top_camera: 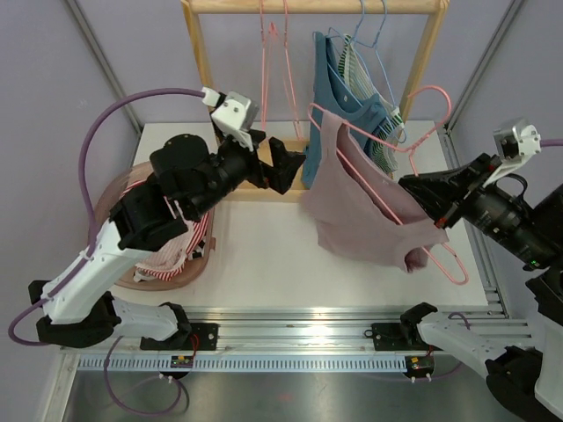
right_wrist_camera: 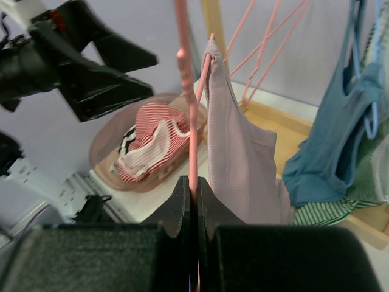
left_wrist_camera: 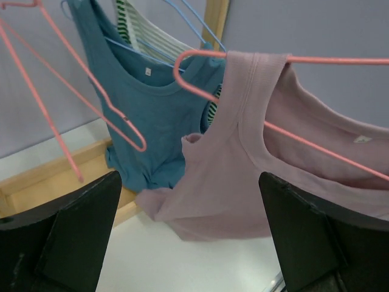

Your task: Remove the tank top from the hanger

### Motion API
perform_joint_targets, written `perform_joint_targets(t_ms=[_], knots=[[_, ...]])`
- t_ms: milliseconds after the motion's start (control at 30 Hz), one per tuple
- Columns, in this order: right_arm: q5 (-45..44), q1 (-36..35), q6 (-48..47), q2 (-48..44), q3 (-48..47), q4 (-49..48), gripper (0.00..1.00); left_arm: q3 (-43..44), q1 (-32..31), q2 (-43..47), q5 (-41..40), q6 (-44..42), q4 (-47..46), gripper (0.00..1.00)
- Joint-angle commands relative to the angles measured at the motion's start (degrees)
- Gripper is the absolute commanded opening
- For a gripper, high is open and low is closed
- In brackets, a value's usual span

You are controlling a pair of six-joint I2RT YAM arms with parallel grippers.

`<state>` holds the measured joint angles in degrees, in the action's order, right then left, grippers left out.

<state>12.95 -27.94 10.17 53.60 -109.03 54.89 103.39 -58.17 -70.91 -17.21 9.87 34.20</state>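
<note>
A teal top (top_camera: 339, 83) and a green-striped shirt (top_camera: 380, 148) are hanging from a wooden rack (top_camera: 197, 44), beside an empty hanger (left_wrist_camera: 40, 102). A red-striped garment (top_camera: 176, 251) is lying in a basket (top_camera: 163, 280) at the white table's (top_camera: 264, 255) left edge.

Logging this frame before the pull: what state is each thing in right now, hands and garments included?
left hand: open, empty, facing the mauve tank top.
right hand: shut on the pink hanger.
mauve tank top: on the pink hanger, not yet removed.
pink hanger: off the rail, tilted.
blue tank top: hanging on the rack.
basket: holds a red striped garment.
</note>
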Motion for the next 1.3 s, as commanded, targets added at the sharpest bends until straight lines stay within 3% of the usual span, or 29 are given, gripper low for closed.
perform_joint_targets(t_ms=[0, 133, 333, 400, 467, 533, 667, 800, 1033, 1167, 1267], knots=[[10.32, 0.26, 2.13, -0.25, 0.93, 0.12, 0.00, 2.51, -5.01, -2.03, -4.93, -8.89, -8.79, 0.99], [11.22, 0.17, 3.27, -1.66, 1.63, -0.58, 0.00, 3.04, -10.20, -5.71, -10.10, -13.38, -10.99, 0.98], [8.50, 0.26, 4.06, -2.71, 3.12, -1.98, 0.00, 3.66, -10.29, -8.71, -13.55, -13.21, -8.18, 0.78], [7.97, 0.26, 4.24, -2.89, 3.39, -2.60, 0.00, 2.61, -10.29, -8.98, -14.33, -13.21, -8.36, 0.62], [7.62, 0.26, 4.41, -2.89, 3.39, -2.86, 0.00, 1.90, -10.29, -8.98, -14.95, -13.30, -8.62, 0.55], [8.14, 0.26, 4.50, -2.89, 3.13, -3.04, 0.00, 0.85, -10.21, -8.98, -16.88, -13.91, -9.49, 0.40], [6.75, 0.26, 3.81, -3.07, 3.65, -2.95, 0.00, 0.41, -9.77, -9.16, -20.05, -13.82, -8.97, 0.34], [5.24, 0.26, 3.01, -3.24, 5.05, -2.16, 0.00, -2.14, -7.76, -7.66, -21.10, -12.42, -9.41, 0.01], [13.14, 0.26, -5.15, -7.10, 13.39, -1.90, 0.00, -7.06, 1.03, -1.44, -29.19, -0.67, -5.29, 0.00], [20.96, 0.26, -8.06, -9.65, 17.71, -4.52, 0.00, -10.93, 9.46, 1.82, -26.48, 6.47, -1.08, 0.00], [21.07, 0.26, -7.28, -10.54, 20.08, -8.20, 0.00, -11.72, 11.06, 3.49, -25.42, 8.59, 0.43, 0.00]])
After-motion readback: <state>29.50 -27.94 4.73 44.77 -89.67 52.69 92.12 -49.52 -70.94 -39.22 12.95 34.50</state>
